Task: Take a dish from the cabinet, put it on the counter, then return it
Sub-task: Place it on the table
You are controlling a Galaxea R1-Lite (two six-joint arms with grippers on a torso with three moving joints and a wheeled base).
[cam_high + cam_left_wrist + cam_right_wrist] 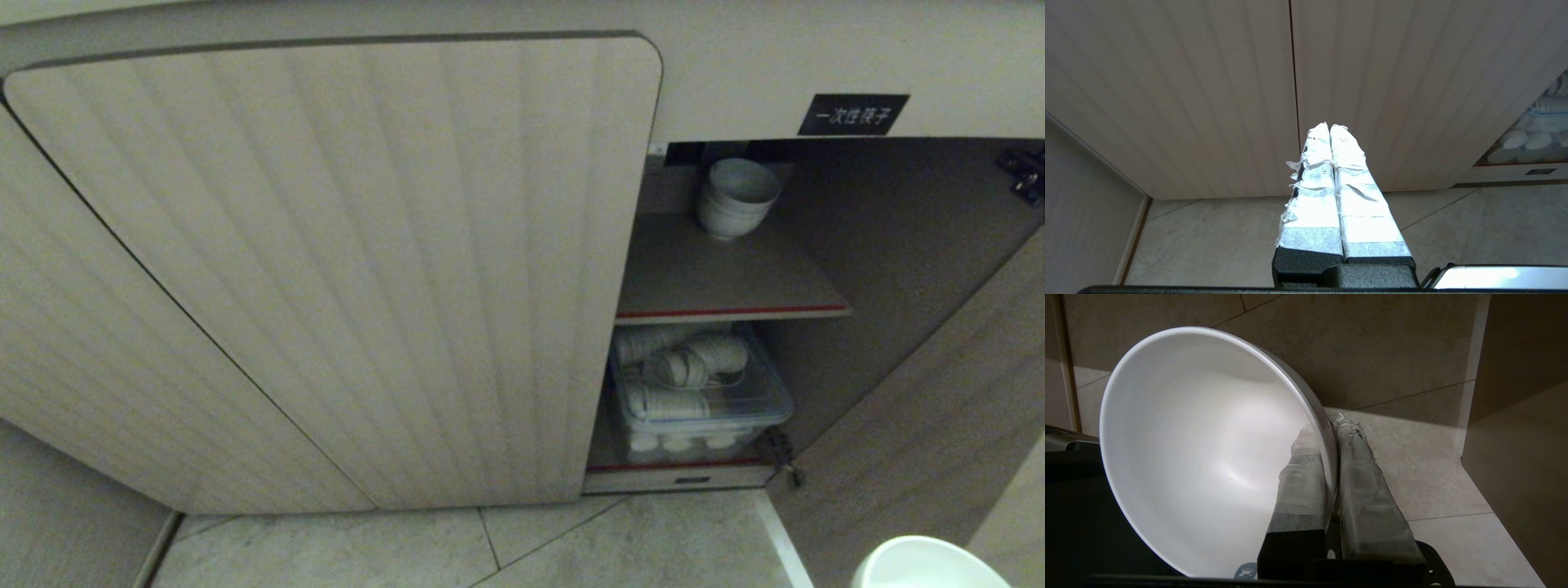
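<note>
The small plain white ceramic bowl (1208, 449), roughly upright with its hollow facing up, hangs low over the pale tiled floor (1412, 465), its rim pinched between the right gripper (1331, 428)'s taped fingers; only its rim shows in the head view. The left gripper (1329, 127) is pressed together, empty, before the beige fluted cabinet (343, 269), whose right door stands open on a stack of white bowls (735, 200).

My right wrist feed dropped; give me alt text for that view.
The right gripper pinches the rim of a white bowl, one finger inside, one outside. Tiled floor lies beyond, with a cabinet panel at the side.
</note>
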